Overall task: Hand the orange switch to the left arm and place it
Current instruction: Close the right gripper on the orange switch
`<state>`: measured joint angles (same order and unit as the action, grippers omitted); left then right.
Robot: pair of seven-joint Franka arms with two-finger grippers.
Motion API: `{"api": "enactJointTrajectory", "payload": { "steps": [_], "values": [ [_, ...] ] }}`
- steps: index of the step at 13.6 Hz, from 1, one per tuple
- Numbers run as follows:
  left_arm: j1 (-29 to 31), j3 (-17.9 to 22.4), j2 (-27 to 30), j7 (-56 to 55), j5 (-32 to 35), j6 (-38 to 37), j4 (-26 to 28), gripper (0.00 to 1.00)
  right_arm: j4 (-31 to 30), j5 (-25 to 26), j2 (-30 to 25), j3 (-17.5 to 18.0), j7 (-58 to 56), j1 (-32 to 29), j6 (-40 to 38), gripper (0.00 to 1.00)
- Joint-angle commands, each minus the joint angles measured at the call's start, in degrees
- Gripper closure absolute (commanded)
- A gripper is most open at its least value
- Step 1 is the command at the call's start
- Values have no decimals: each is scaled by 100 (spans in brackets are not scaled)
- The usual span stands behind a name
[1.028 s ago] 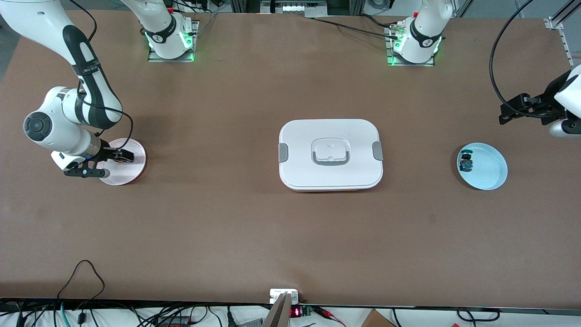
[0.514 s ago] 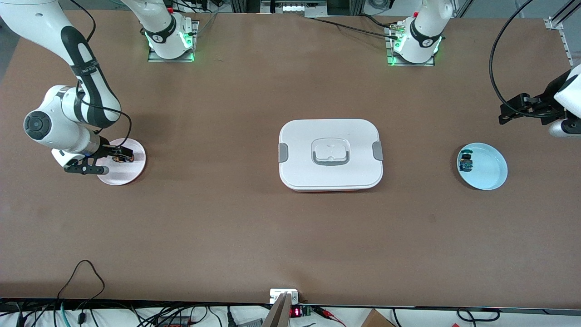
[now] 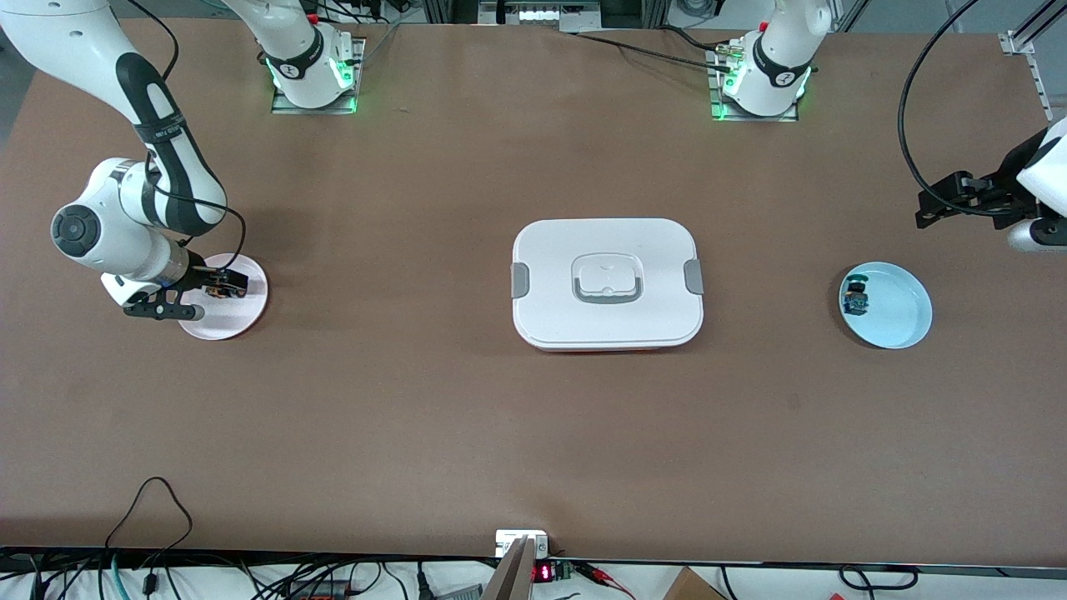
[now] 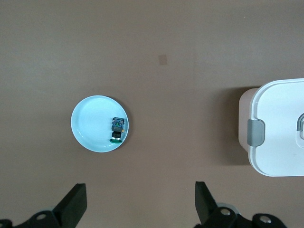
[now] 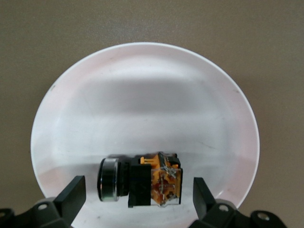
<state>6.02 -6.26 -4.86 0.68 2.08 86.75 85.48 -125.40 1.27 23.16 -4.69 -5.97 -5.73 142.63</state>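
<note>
The orange switch lies on its side on a pink plate at the right arm's end of the table; it barely shows in the front view. My right gripper is low over that plate, open, with a finger on each side of the switch and a gap on both sides. My left gripper waits open and empty in the air at the left arm's end. The white box sits closed at mid-table, between the two plates.
A light blue plate holds the blue-green switch at the left arm's end; both show in the left wrist view, plate and switch. The box's end with a grey clip shows there too. Cables run along the table's near edge.
My right arm has shifted slightly over the pink plate, with its gripper staying low around the orange switch. The left arm, the box and both plates have not moved.
</note>
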Motion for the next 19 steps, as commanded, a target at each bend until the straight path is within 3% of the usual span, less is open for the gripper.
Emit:
{"api": "enactJointTrajectory", "payload": {
  "steps": [1, 11, 13, 15, 17, 19],
  "values": [
    [4, -24, 73, 64, 3, -18, -22, 0, -55, -92, 48, 73, -63, -69, 152, 0],
    [4, -24, 73, 64, 3, -18, -22, 0, -46, -83, 110, 82, -107, -69, 152, 1],
    [4, -24, 82, 64, 12, -26, -22, 0, -46, -83, 118, 82, -229, -77, 152, 5],
    [4, -24, 82, 64, 12, -26, -22, 0, -46, -92, 118, 82, -457, -78, 143, 27],
    [13, -24, 73, 64, 3, -26, -22, 0, -46, -92, 110, 82, -703, -86, 125, 62],
    [21, -24, 73, 64, 3, -26, -13, 0, -46, -100, 92, 99, -792, -112, 90, 82]
  ]
}}
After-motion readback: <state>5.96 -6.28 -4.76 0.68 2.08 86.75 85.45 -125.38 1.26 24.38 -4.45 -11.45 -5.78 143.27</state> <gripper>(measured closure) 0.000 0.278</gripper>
